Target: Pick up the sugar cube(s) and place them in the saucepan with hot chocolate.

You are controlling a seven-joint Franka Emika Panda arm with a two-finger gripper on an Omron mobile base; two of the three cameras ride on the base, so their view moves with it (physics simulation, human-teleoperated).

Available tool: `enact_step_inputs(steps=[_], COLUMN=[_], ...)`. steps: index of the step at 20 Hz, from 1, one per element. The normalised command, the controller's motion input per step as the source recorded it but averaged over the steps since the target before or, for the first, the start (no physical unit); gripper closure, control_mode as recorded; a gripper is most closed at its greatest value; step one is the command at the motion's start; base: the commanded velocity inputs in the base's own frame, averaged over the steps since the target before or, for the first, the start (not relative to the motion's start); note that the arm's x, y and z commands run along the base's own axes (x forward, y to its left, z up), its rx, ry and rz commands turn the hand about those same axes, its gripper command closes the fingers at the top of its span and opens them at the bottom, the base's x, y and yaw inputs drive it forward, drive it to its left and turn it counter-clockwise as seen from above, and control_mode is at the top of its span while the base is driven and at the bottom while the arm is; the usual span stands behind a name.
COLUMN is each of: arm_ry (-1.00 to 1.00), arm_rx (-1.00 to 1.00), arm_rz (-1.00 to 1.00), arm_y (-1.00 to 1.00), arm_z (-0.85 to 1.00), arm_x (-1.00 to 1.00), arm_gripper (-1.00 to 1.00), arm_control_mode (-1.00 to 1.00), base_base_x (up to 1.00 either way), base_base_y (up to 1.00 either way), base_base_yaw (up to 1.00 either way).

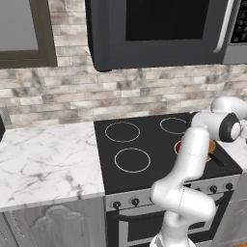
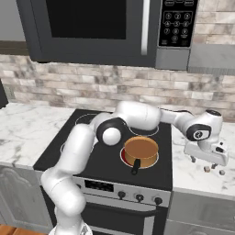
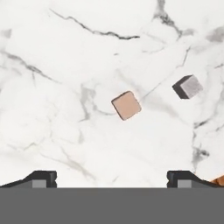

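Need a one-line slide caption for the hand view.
Open claw hangs above two sugar cubes, tan and grey, on the marble counter.

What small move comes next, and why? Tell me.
Probably lower the gripper straight down onto the tan cube. The jaws stand wide open above the marble counter, the tan cube lies roughly centred between the fingertips, and nothing is held. The grey cube lies apart, off to one side. The saucepan waits on the stove.

Both base views look forward and down from behind the arm, left and right, sharing the stove (image 1: 144,144) and brick wall (image 2: 114,82). The hand view faces straight down, close above the marble surface (image 3: 65,87).
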Motion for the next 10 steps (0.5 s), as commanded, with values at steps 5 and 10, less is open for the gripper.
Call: enact_step_inputs(steps=[5,10], arm_ry=[0.0,0.0], arm_rx=[0.0,0.0], arm_rz=[0.13,0.09], arm_y=[0.0,0.0], arm_z=[-0.16,-0.12], arm_x=[0.23,0.15], arm_gripper=[-1.0,-1.0], arm_control_mode=[-1.0,-1.0], base_base_x=[0.0,0.0], base_base_y=[0.0,0.0], base_base_yaw=[0.0,0.0])
